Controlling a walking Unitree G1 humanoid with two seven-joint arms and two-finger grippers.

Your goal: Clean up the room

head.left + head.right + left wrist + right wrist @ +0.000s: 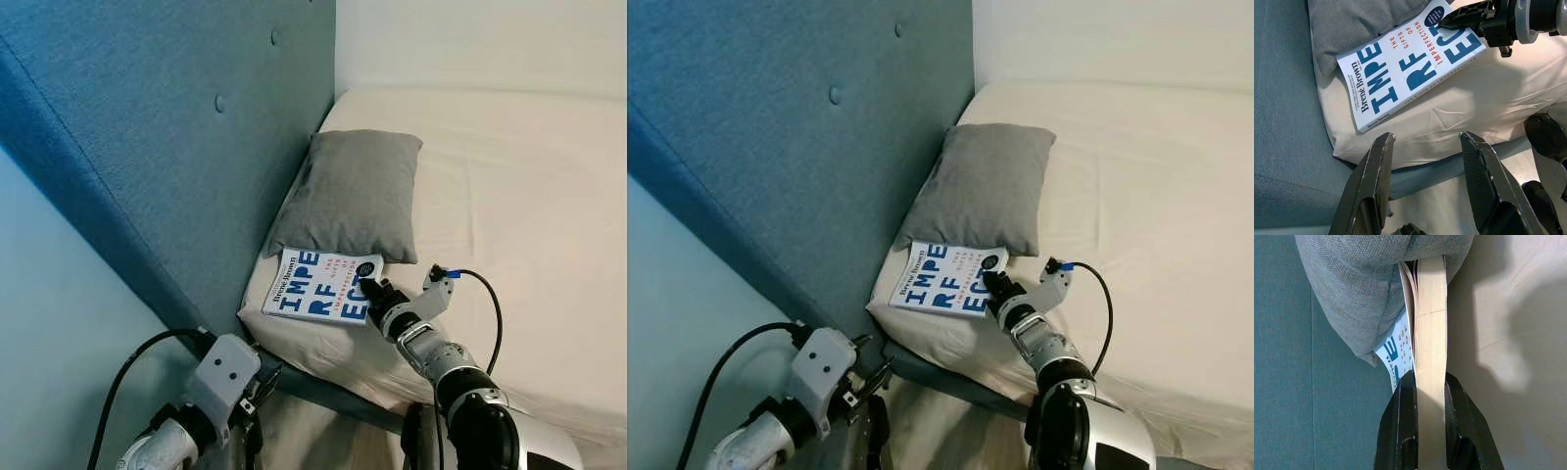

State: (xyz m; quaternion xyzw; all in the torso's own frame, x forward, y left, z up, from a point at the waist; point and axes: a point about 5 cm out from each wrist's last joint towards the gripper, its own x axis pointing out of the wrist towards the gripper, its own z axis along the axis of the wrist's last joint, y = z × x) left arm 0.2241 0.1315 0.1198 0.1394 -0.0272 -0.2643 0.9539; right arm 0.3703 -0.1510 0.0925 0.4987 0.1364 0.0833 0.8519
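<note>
A white paperback book with big blue letters lies on the cream bed at its near left corner, its far edge tucked under a grey pillow. My right gripper is shut on the book's right edge; in the right wrist view the page block sits clamped between the two black fingers. My left gripper hangs open beside the mattress corner, off the bed, with nothing between its fingers. From the left wrist view the book lies just beyond them.
A tall blue padded headboard stands along the bed's left side. The cream mattress stretches away to the right and back. A pale wall rises at the near left, and light flooring lies under the left gripper.
</note>
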